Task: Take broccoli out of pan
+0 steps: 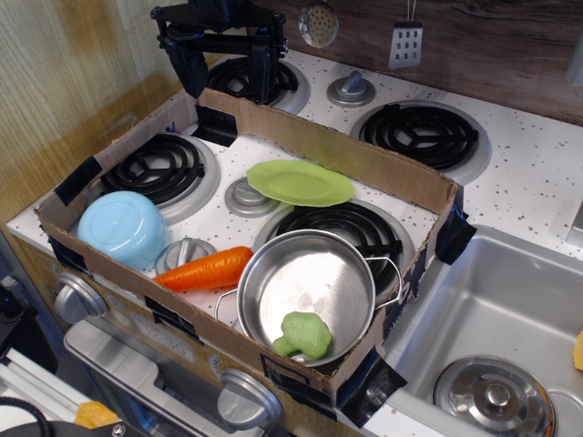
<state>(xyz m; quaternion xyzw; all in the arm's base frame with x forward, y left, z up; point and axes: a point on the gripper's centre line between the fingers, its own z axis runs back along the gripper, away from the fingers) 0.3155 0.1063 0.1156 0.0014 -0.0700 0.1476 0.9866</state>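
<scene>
The broccoli (305,335), a small light-green toy floret, lies inside the pan (310,282) near its front rim. The shiny steel pan sits tilted on the front right burner inside a cardboard-walled area. My black gripper (226,66) hangs at the back, above the far left burner, well away from the pan. Its two fingers (189,68) stand apart and hold nothing.
A lime-green plate (301,182) lies behind the pan. An orange toy carrot (205,269) lies left of the pan. A light-blue bowl (123,228) sits upside down at the left. A cardboard wall (346,150) rings the stove. A sink (496,319) is at the right.
</scene>
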